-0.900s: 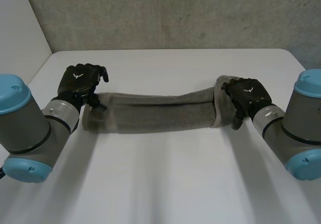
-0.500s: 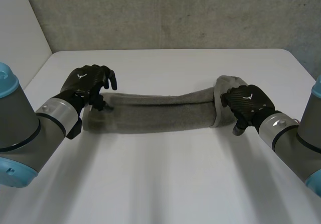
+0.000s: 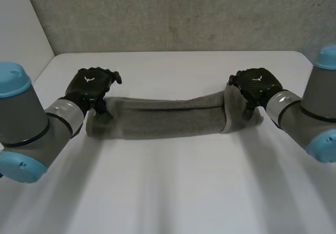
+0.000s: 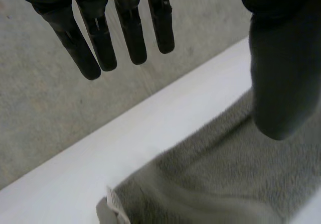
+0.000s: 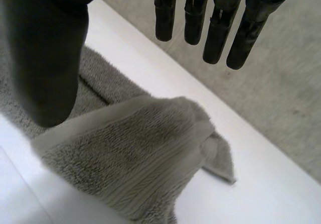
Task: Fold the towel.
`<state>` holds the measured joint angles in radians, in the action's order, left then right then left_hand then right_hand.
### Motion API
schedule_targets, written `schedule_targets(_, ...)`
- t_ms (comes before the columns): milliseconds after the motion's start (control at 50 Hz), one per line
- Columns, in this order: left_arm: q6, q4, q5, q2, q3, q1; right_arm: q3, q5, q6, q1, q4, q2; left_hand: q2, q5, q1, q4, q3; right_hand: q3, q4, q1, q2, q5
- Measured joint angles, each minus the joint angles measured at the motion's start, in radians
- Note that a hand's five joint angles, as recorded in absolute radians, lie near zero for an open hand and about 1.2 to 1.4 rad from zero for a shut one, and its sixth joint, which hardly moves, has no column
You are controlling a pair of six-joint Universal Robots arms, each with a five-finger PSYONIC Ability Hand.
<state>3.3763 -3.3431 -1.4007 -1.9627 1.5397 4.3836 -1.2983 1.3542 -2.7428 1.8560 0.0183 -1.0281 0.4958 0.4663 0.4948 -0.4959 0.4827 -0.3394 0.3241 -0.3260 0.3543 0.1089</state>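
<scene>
Across the table (image 3: 173, 192) middle, the towel (image 3: 168, 117) is lying as a long folded strip, running from one hand to the other. Left hand (image 3: 90, 86) is hanging over the strip's left end. Its wrist view is showing fingers (image 4: 131, 38) straight and thumb (image 4: 283, 73) apart, gripping nothing, with the towel end under the palm. Right hand (image 3: 255, 86) is hovering over the right end, where the cloth is bunching into a folded-back lump. Its fingers are straight too, thumb spread, gripping nothing.
</scene>
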Motion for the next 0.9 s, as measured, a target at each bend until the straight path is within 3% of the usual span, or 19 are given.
schedule_targets(200, 0.033, 0.026, 0.003, -0.119, -0.036, 0.032, 0.248, 0.013, -0.052, -0.022, 0.115, 0.228, -0.101, -0.113, -0.110, 0.111, -0.111, 0.000, 0.000, 0.006, 0.000, -0.003)
schedule_targets(380, 0.065, 0.081, 0.001, -0.192, -0.067, 0.035, 0.294, 0.058, -0.047, -0.032, 0.111, 0.301, -0.114, -0.096, -0.110, 0.111, -0.105, -0.003, 0.010, -0.010, 0.002, 0.048)
schedule_targets(520, 0.111, 0.085, -0.004, -0.229, -0.079, 0.034, 0.292, 0.066, -0.040, -0.034, 0.108, 0.322, 0.175, 0.212, 0.199, -0.182, 0.195, -0.312, 0.328, -0.346, 0.303, 0.376)
schedule_targets(540, 0.115, 0.085, -0.008, -0.234, -0.081, 0.034, 0.291, 0.065, -0.040, -0.034, 0.107, 0.323, 0.387, 0.419, 0.396, -0.403, 0.408, -0.524, 0.540, -0.539, 0.519, 0.566)
schedule_targets(620, 0.118, 0.083, -0.027, -0.240, -0.089, 0.033, 0.286, 0.062, -0.040, -0.033, 0.105, 0.316, 0.772, 0.788, 0.777, -0.777, 0.787, -0.961, 0.993, -0.962, 0.968, 1.032)
schedule_targets(720, 0.113, 0.084, -0.068, -0.223, -0.099, 0.033, 0.273, 0.060, -0.044, -0.032, 0.092, 0.276, 1.008, 1.019, 0.969, -1.007, 1.039, -0.977, 1.015, -0.976, 0.972, 1.046)
schedule_targets(900, 0.073, 0.084, -0.118, -0.124, -0.100, 0.026, 0.205, 0.056, -0.052, -0.033, 0.048, 0.110, 1.018, 1.021, 0.971, -1.018, 1.057, -0.992, 1.015, -0.976, 0.972, 1.050)
